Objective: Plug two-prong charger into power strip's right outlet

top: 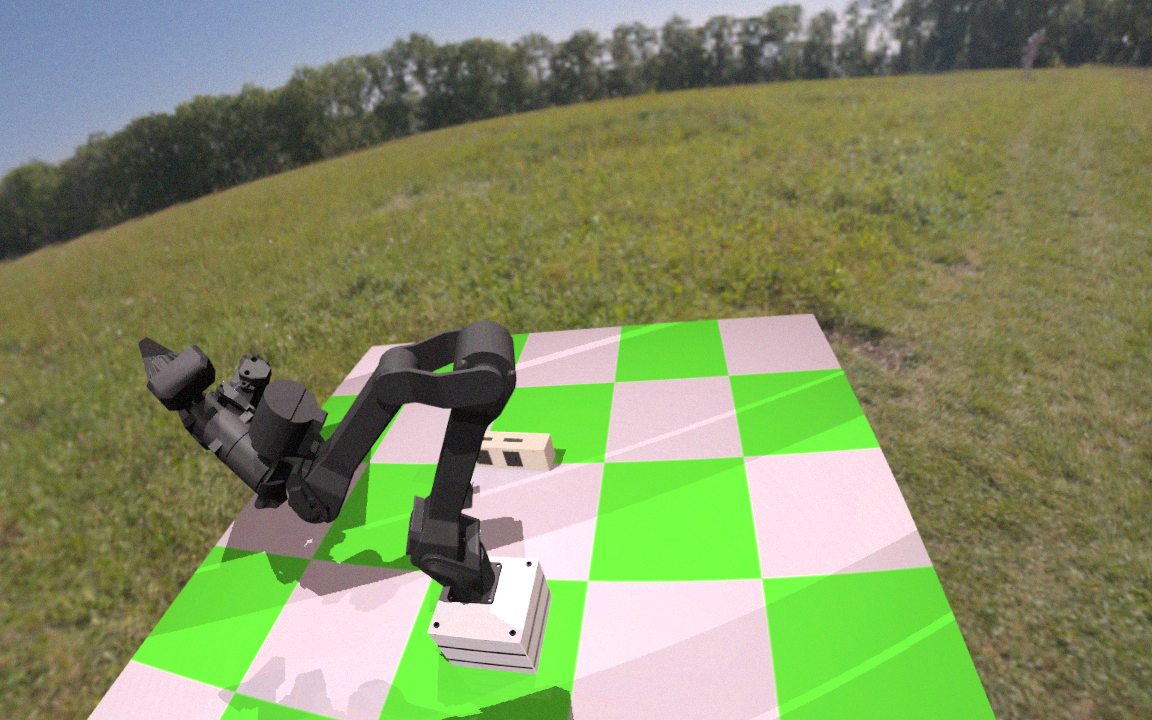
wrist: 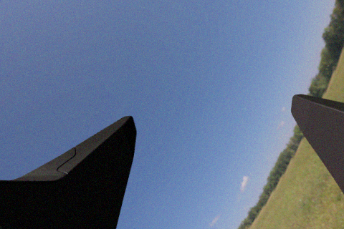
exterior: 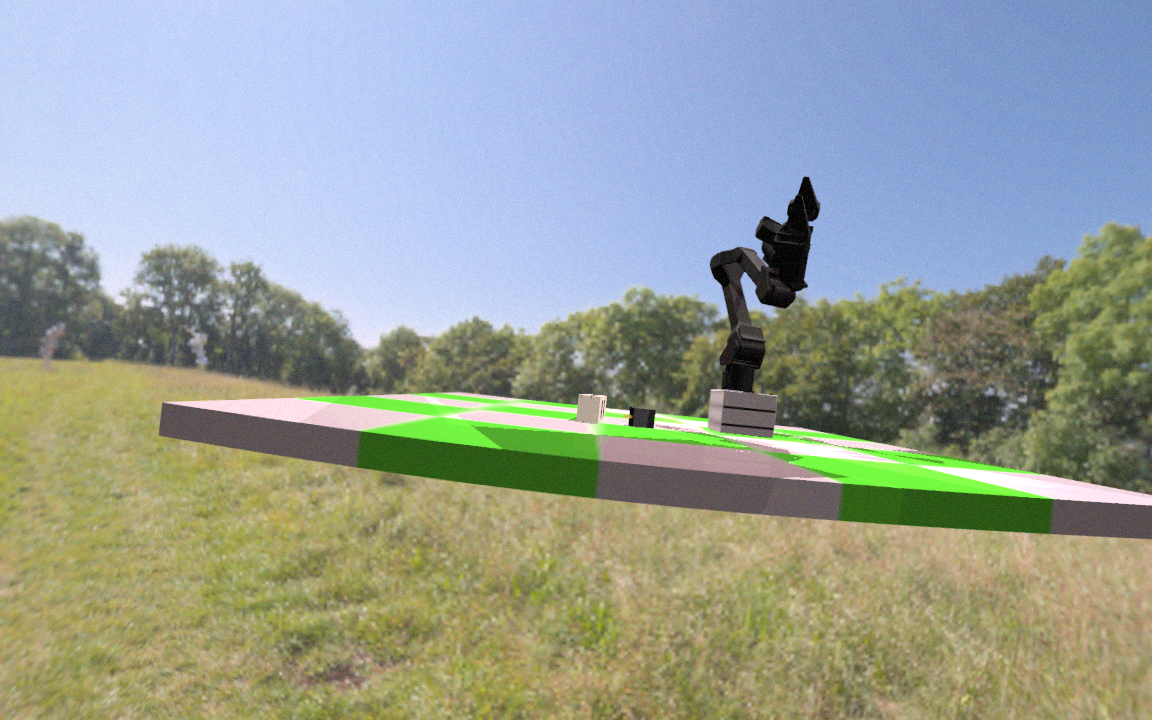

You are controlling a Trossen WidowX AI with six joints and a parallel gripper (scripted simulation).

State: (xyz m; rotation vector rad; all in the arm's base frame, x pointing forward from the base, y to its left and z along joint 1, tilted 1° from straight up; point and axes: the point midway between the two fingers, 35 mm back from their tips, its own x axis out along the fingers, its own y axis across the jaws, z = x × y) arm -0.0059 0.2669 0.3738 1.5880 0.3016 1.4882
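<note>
The cream power strip (top: pixel 538 450) (exterior: pixel 590 409) lies on the table, partly hidden behind the arm in the top view. Dark outlet marks show on its side and top there. The black charger (exterior: pixel 642 418) lies on the table between the strip and the arm's base, with small yellowish prongs pointing toward the strip. In the top view the charger is mostly hidden behind the arm. My gripper (wrist: pixel 213 114) is open and empty, its two fingers wide apart against the sky. It is raised high, tilted upward, well away from charger and strip.
The arm's white base block (top: pixel 488 617) (exterior: pixel 741 412) stands on the green and pale checkered table (top: pixel 674 519) (exterior: pixel 473 452). The table's edges drop to grass. The folded arm hangs over the table's left side in the top view.
</note>
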